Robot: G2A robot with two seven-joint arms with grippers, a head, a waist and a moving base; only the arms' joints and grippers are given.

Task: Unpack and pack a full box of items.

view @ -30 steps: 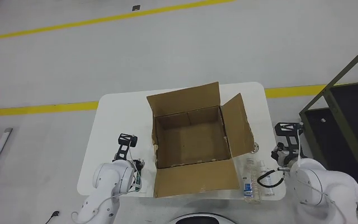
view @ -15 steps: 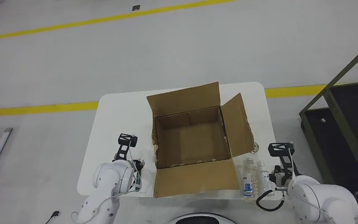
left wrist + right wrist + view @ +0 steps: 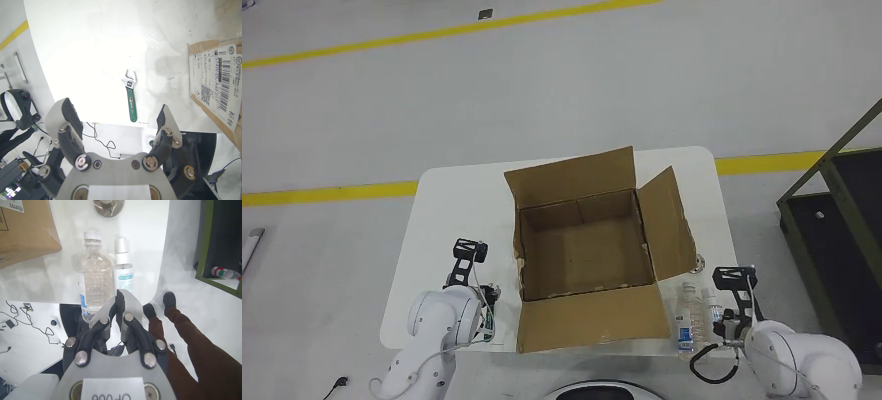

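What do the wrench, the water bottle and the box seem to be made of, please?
The wrench: shiny silvery head, likely steel; glossy green handle, coated or plastic, I cannot tell. The bottle: clear thin plastic, ribbed and see-through, white cap. The box: matte brown cardboard, with folded flaps.

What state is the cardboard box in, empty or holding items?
Empty. In the top view the cardboard box stands with its flaps spread and its floor bare.
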